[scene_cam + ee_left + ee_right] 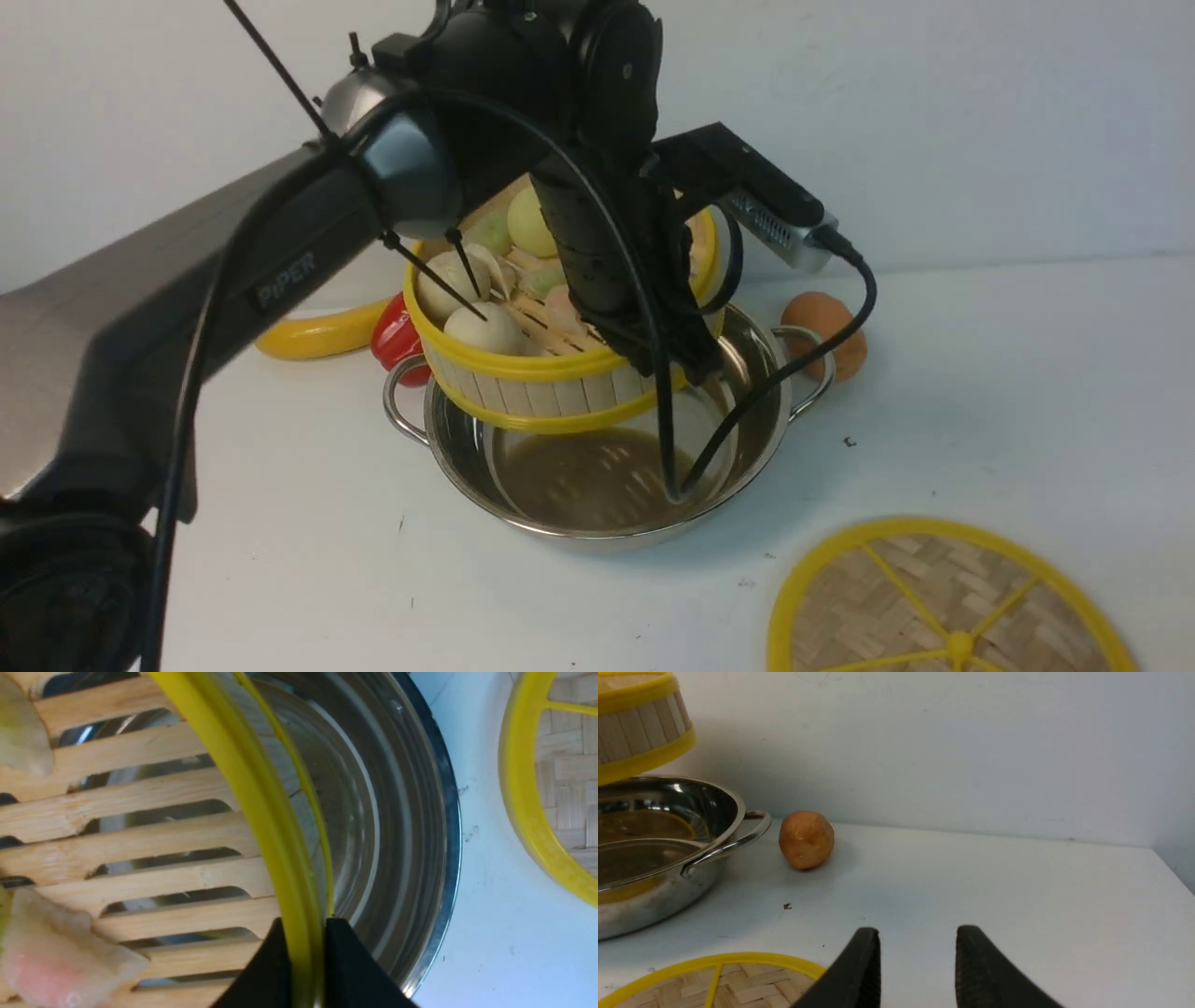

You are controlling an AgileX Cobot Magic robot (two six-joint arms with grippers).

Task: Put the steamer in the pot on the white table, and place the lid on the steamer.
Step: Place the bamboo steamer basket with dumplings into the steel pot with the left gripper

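Steamer [532,378]: hanging tilted over the pot [597,537] and carrying pale dumplings [476,327]; whether it is touching the pot cannot be told. Left gripper [307,926]: pinching the steamer's yellow rim, one finger inside and one outside. Pot: sitting mid-scene on the white table [980,373]. Lid [943,597]: lying flat at the near right, apart from the pot. Right gripper [918,930]: hovering beside the lid, fingers standing apart and gripping nothing. Brown egg [826,331]: resting just right of the pot.

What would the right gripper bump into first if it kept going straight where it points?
Probably nothing soon: ahead of the right gripper lies bare white table, then the back wall. The brown egg-shaped thing sits off its line. Depth is unclear.
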